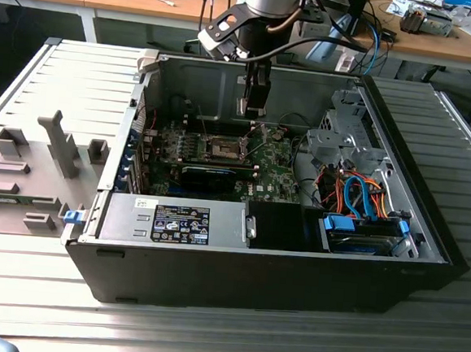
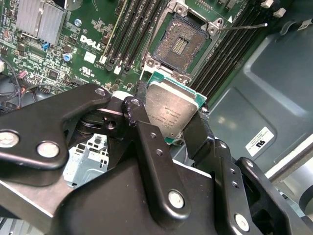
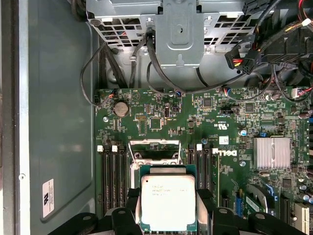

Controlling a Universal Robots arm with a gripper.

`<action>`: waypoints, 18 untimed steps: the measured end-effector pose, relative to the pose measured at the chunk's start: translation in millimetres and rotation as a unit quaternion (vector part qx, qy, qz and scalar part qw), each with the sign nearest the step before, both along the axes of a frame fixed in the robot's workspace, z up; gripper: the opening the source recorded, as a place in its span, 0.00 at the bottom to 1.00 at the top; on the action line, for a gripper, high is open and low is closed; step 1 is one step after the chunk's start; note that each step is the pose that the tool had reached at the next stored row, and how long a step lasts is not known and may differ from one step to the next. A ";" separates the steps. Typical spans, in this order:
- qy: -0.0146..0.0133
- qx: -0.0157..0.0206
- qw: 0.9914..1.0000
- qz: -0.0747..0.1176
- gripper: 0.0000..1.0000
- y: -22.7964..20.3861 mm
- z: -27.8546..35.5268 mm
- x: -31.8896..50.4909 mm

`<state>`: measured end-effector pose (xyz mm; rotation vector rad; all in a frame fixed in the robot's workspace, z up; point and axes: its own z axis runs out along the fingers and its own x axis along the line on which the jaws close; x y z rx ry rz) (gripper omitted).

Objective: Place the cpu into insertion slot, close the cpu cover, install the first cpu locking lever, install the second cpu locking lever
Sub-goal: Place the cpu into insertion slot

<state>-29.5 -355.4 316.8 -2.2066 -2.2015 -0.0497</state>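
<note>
Second wrist view: gripper is pinching the cpu by two opposite edges, metal top facing the camera, chip tilted and clear of the board. The insertion slot lies just beyond it, uncovered, dark contact field exposed, nothing seated in it. A thin locking lever sticks out sideways from the socket corner, unlatched. First wrist view: same grip, cpu level between the fingers of the gripper, hovering above the circuit board near the socket; the cpu cover looks swung up and open beside it. Exterior view: gripper hangs inside the open computer case, above the slot. Progress: chip in hand and near the socket but not placed. Judged from this, none of the four steps is complete: placing, cover and both levers remain.
</note>
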 end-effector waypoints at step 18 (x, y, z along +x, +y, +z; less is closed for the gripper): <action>0.000 0.000 1.000 0.000 0.55 -0.7 -3.8 0.0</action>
